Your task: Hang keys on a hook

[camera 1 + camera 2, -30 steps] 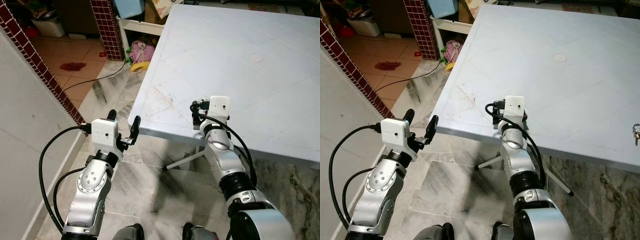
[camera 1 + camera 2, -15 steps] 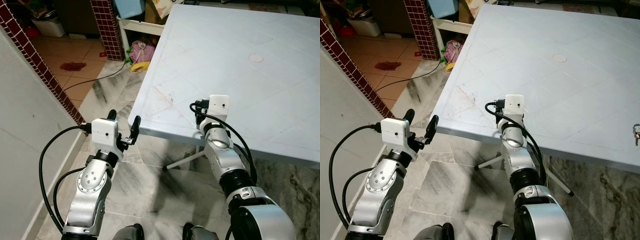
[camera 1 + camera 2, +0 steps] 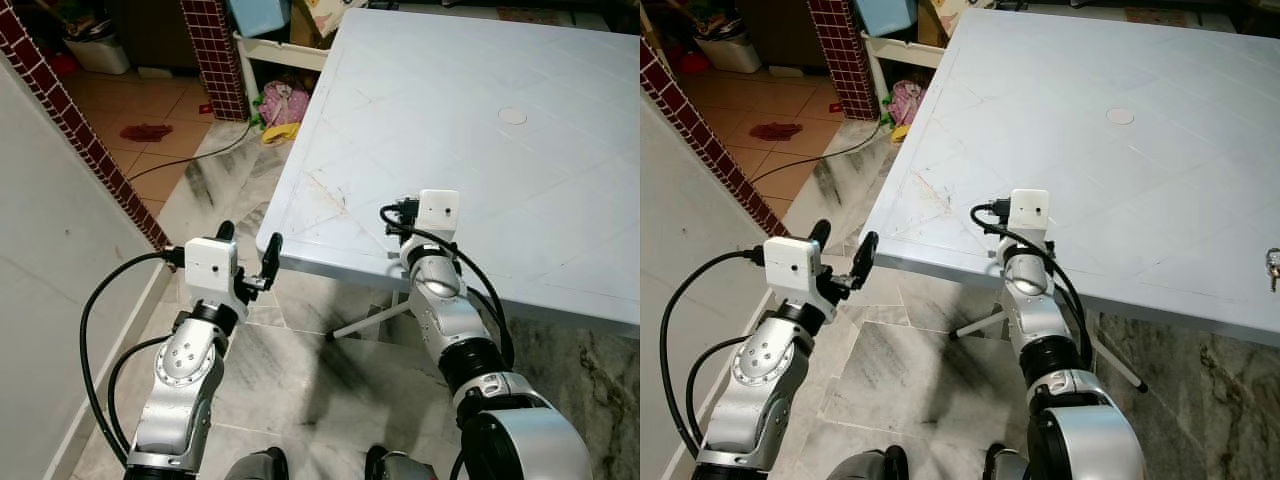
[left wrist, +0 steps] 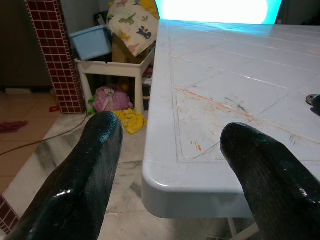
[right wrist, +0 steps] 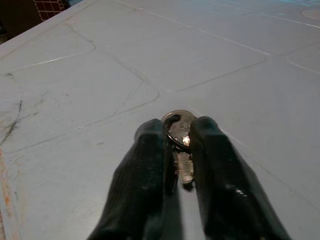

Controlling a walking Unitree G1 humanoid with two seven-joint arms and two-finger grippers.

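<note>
Right wrist view: the right pincer point(image 5: 177, 142) rests low over the pale blue-grey table point(image 5: 100, 75), its two black fingers point(image 5: 145, 170) drawn nearly together. Between the fingertips sits a set of keys point(image 5: 180, 135): a silver ring lies just past the tips, and a key blade runs back into the narrow gap between the fingers. The fingers close on the keys from both sides, and the keys lie at or just above the table surface.

In the head views, the right arm point(image 3: 445, 300) reaches up from below the near edge of the table, its white wrist camera box point(image 3: 438, 208) sitting over the table top. A second bunch of keys point(image 3: 1272, 265) lies near the table's front edge, well apart from that arm.

The left pincer point(image 3: 248, 252) hovers beside the table's near left corner, off the table, over the marble floor point(image 3: 290, 370). Its fingers stand wide apart and hold nothing. To the left of the table stand a red-tiled pillar point(image 3: 215, 55) and a white shelf point(image 3: 270, 50) with a pink bag point(image 3: 283, 100) beneath it.
</note>
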